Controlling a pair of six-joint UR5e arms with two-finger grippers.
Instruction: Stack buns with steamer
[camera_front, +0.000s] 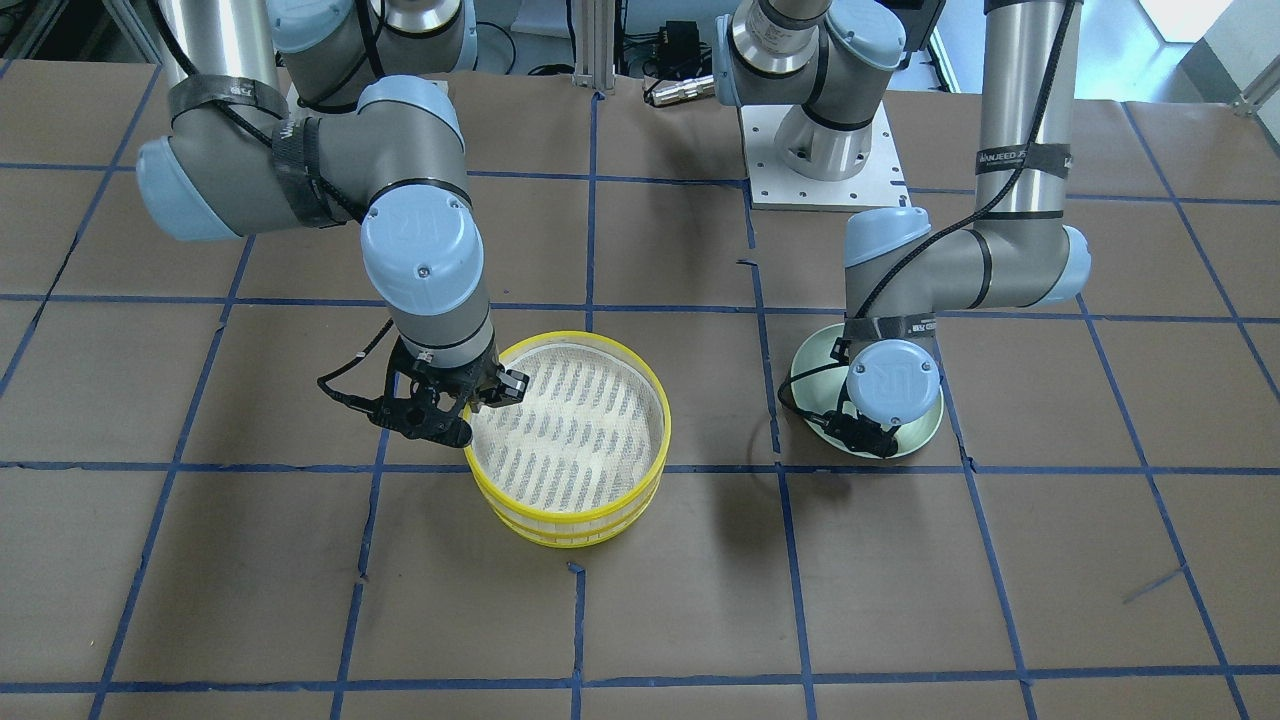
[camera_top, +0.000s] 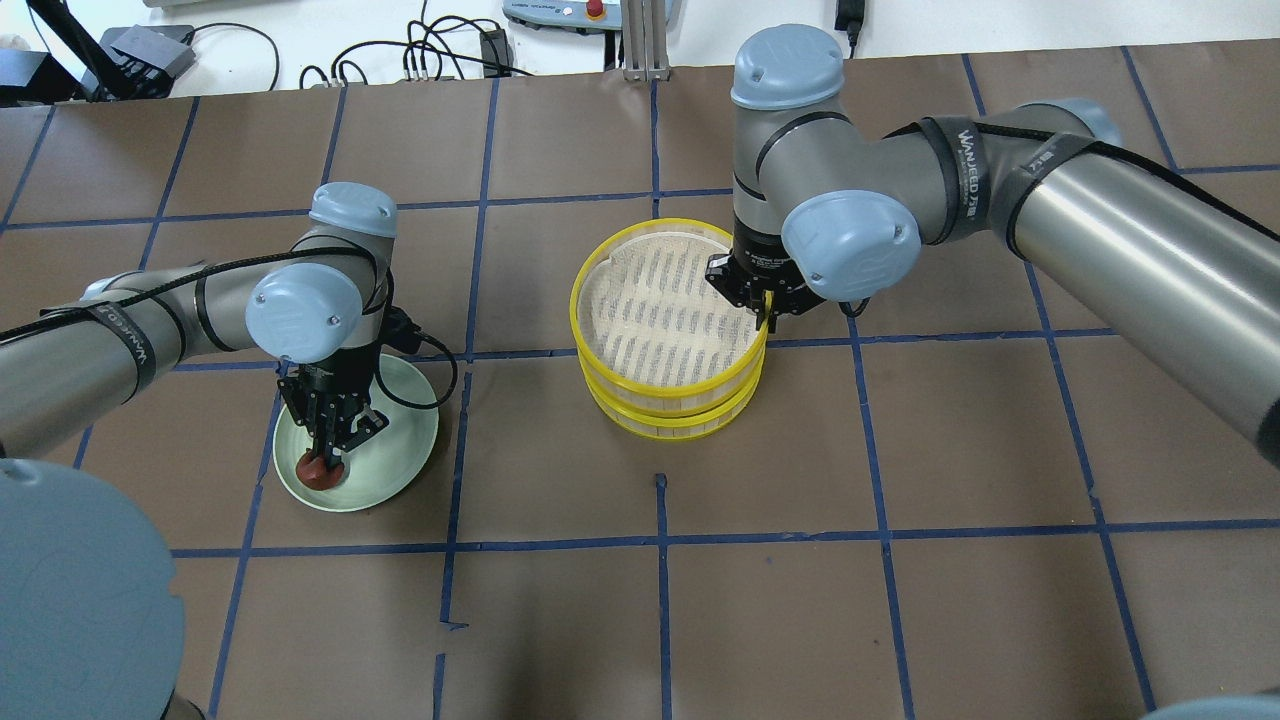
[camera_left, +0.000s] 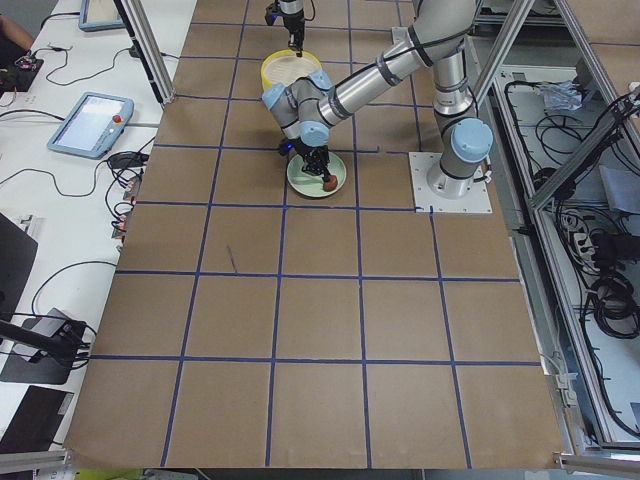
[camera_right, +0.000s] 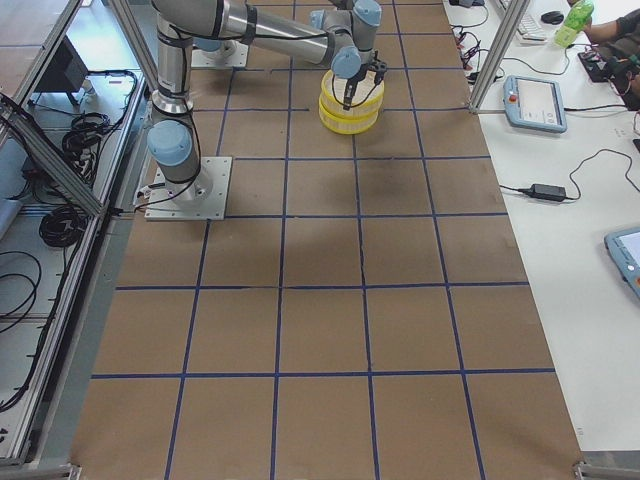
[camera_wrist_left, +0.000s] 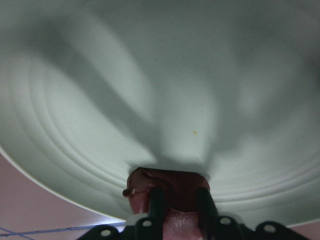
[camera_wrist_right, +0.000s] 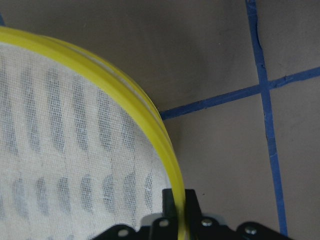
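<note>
**Q:** State of the left tool (camera_top: 327, 452)?

**A:** Narrow, closed on the brown bun (camera_top: 318, 476). The wrist view shows one finger on each side of it. The bun sits directly under the tool, low on the plate (camera_top: 400, 440). I cannot tell whether it has cleared the plate.

**Q:** And the right tool (camera_wrist_right: 180, 202)?

**A:** Narrow, pinching the yellow rim (camera_wrist_right: 150, 120) of the steamer (camera_top: 668, 400). One finger is inside the top tier (camera_top: 665, 300) and one outside. The steamer stands on the surface (camera_top: 900, 450), well apart from the left tool.

**Q:** The white bun?

**A:** Not in view. The top tier's mesh floor is bare.

**Q:** Handling assessment for the bun?

**A:** Judged light and soft. It should give under pressure, so a hard squeeze may dent or tear it. The right hold is across its short width, near the middle, which is about where the fingers sit.

**Q:** And the tier?

**A:** Judged light and stiff, with a thin rim. Held at one point, it may tilt when lifted.
</note>
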